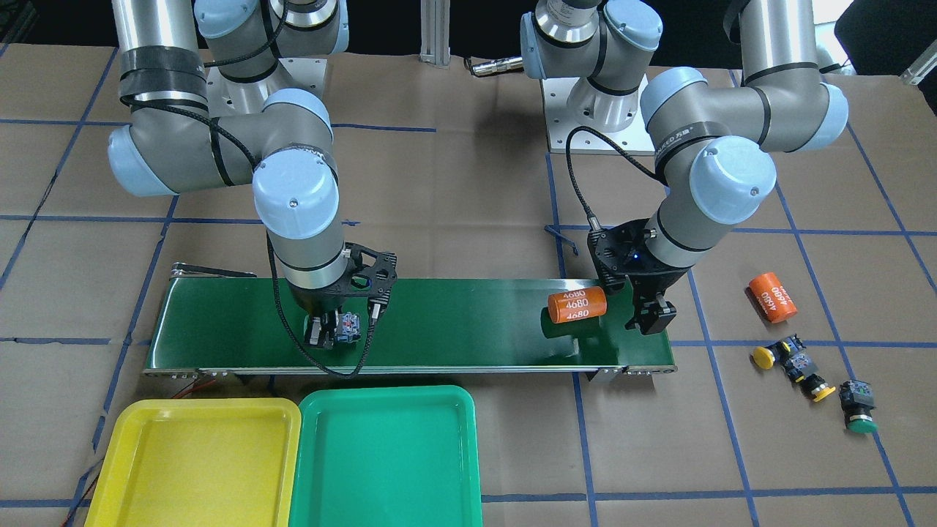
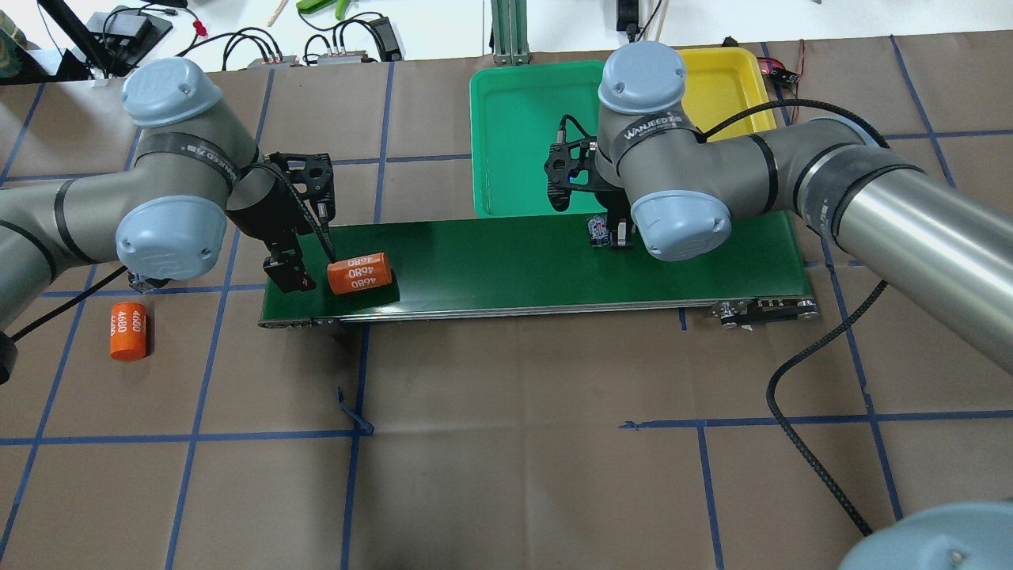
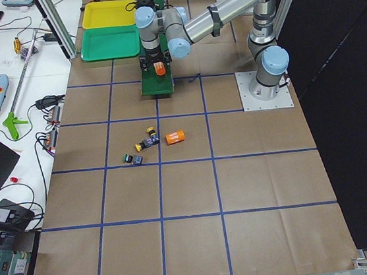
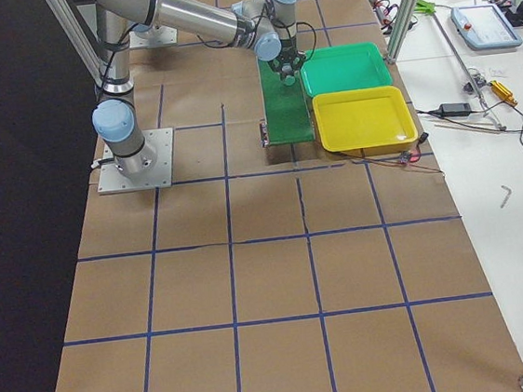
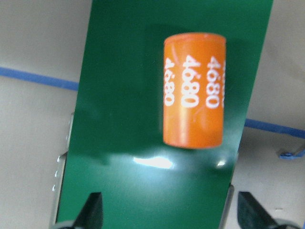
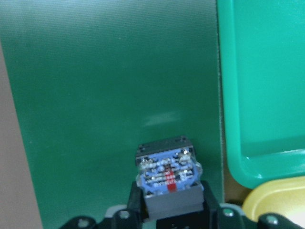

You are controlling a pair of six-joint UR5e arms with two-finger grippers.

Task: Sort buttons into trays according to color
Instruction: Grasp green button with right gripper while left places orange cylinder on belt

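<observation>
My right gripper (image 1: 333, 329) is shut on a button (image 6: 167, 177) just above the dark green belt; only the button's black body and blue terminal face show, its cap is hidden. Two yellow buttons (image 1: 765, 357) (image 1: 821, 391) and a green button (image 1: 860, 421) lie on the paper past the belt's other end. My left gripper (image 1: 651, 315) hangs open over that end of the belt, beside an orange "4680" cylinder (image 5: 193, 90). The yellow tray (image 1: 132, 468) and the green tray (image 1: 388, 498) sit side by side, both bare inside, next to the belt near my right gripper.
The conveyor belt (image 1: 454, 329) runs across the table between the arms. A second orange "4680" cylinder (image 1: 772, 296) lies on the paper near the loose buttons. Brown paper with blue tape lines covers the table. Cables and tools lie beyond the trays (image 2: 316, 47).
</observation>
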